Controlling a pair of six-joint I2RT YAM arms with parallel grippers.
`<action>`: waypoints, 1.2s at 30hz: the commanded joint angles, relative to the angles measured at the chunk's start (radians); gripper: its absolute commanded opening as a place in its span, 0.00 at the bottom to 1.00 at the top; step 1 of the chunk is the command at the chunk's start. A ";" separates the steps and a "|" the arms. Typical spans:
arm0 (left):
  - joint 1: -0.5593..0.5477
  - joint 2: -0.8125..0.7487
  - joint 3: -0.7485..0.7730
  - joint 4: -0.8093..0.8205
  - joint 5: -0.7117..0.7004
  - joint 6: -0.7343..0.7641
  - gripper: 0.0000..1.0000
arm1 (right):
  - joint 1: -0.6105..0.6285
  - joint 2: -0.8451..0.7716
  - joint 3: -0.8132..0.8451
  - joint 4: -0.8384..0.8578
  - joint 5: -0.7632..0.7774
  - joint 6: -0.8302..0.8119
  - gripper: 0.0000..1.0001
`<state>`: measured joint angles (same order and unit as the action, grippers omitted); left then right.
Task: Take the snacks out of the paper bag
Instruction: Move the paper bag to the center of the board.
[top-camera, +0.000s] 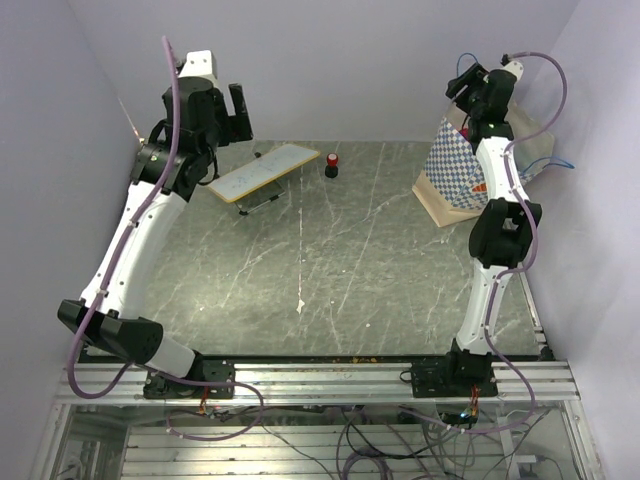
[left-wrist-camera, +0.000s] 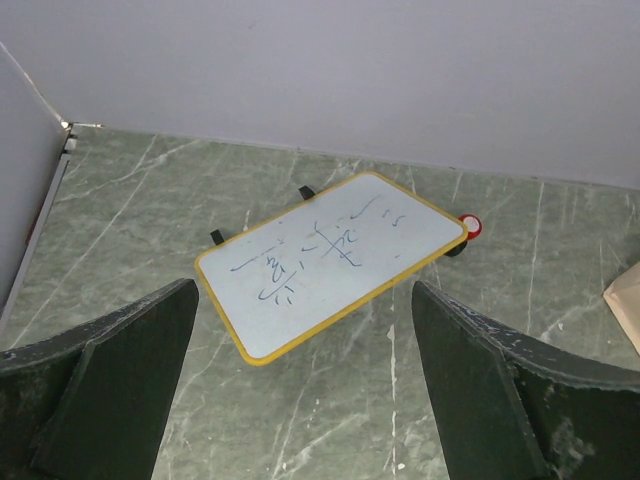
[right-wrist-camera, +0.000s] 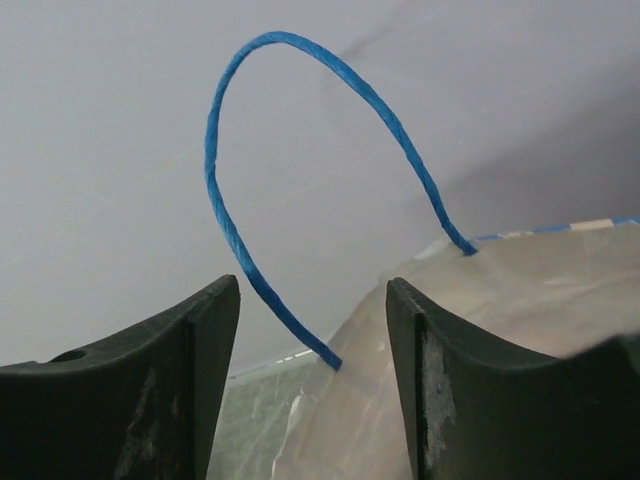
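Green marble bench (top-camera: 330, 280) carries the paper bag (top-camera: 455, 170) at its far right corner. Right gripper (right-wrist-camera: 312, 290): jaws partly apart, blue cord handle (right-wrist-camera: 215, 130) between them. Left gripper (left-wrist-camera: 302, 287): wide open above the white board (left-wrist-camera: 330, 260).

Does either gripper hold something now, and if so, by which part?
Nothing is held. The left gripper hangs open. The right gripper has its jaws apart around the blue cord handle of the paper bag, not clamped on it.

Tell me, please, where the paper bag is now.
In the top view, the checkered paper bag sits at the far right of the table, by the right wall, near the right gripper; the red-and-black knob is to its left.
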<state>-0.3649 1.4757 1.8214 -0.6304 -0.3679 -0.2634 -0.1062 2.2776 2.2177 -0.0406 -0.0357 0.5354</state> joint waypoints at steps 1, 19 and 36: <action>0.029 0.004 0.039 0.023 0.032 -0.028 0.98 | 0.000 0.050 0.064 0.056 -0.014 0.013 0.57; 0.067 -0.009 0.086 -0.093 0.177 -0.177 0.96 | -0.002 0.041 0.066 0.102 -0.153 0.083 0.00; 0.073 -0.056 0.002 -0.104 0.374 -0.306 0.94 | 0.017 -0.362 -0.383 -0.004 -0.409 0.095 0.00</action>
<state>-0.3008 1.4620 1.8256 -0.7391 -0.0578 -0.5350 -0.1120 2.0441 1.8980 -0.0505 -0.3344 0.6083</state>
